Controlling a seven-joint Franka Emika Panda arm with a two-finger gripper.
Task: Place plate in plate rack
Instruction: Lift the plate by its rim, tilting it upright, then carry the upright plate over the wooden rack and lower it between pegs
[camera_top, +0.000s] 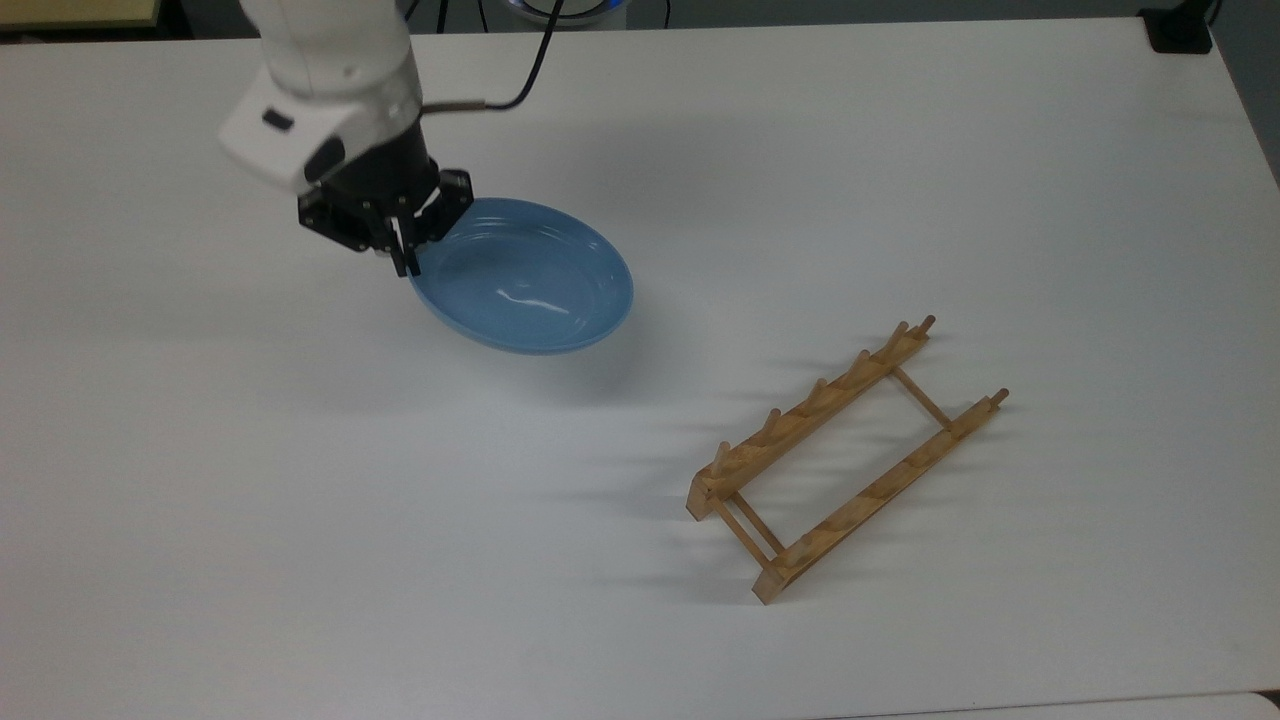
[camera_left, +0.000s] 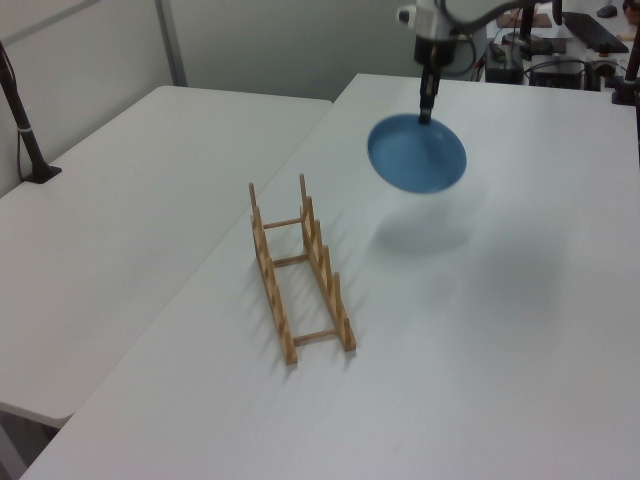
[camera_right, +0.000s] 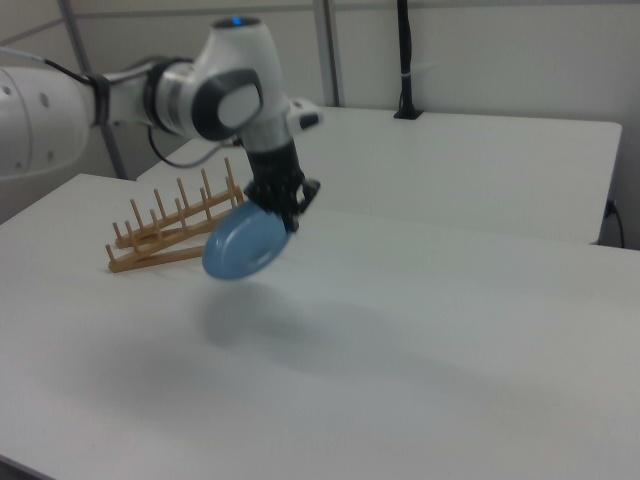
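Note:
The light-blue plate (camera_top: 522, 276) hangs tilted in the air above the white table, its shadow on the table below it. My gripper (camera_top: 405, 252) is shut on the plate's rim at the top view's left edge of the plate. In the left view the plate (camera_left: 417, 154) dangles under the gripper (camera_left: 425, 112), face toward the camera. In the right view the plate (camera_right: 243, 243) slants down from the gripper (camera_right: 290, 222). The wooden plate rack (camera_top: 845, 457) stands on the table toward the top view's lower right, apart from the plate; it also shows in the left view (camera_left: 298, 268) and the right view (camera_right: 170, 232).
A second white table (camera_left: 120, 200) adjoins on the left view's left, with a black post (camera_left: 25, 130) on it. A black object (camera_top: 1178, 28) sits at the top view's upper right corner. Cables and equipment (camera_left: 560, 45) lie behind the arm.

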